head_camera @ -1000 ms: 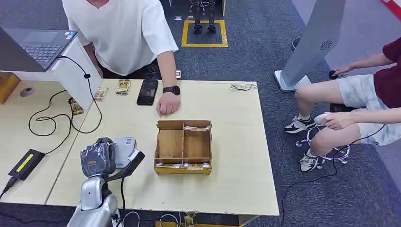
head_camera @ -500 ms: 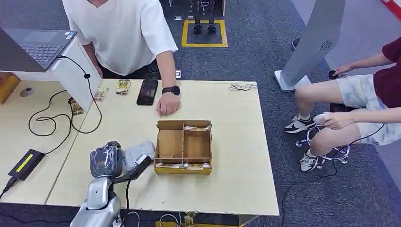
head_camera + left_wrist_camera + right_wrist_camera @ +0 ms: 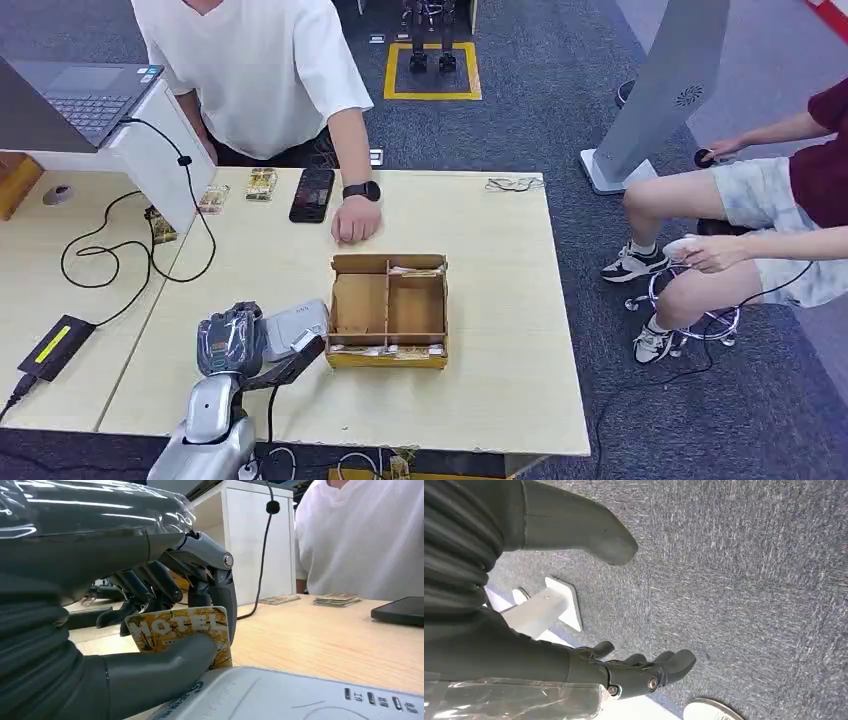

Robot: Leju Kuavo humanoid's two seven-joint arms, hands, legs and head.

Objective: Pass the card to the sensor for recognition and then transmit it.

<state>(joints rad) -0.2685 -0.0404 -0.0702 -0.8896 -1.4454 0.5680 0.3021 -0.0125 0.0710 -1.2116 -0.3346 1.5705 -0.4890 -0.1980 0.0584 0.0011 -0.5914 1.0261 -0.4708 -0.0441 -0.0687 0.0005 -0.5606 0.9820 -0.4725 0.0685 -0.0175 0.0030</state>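
The left hand (image 3: pixel 165 630) pinches a yellow card (image 3: pixel 180 630) printed "HOTEL" between thumb and darker fingers, holding it upright just above the near edge of the grey sensor (image 3: pixel 293 326), which lies on the table (image 3: pixel 480 400) just beside the wooden tray (image 3: pixel 388 311). The card appears thin, light, stiff and smooth, so it would probably slip under a loose hold; the short edge away from the sensor seems the best place to grip. The right hand (image 3: pixel 634 667) hangs over carpet, fingers spread and empty.
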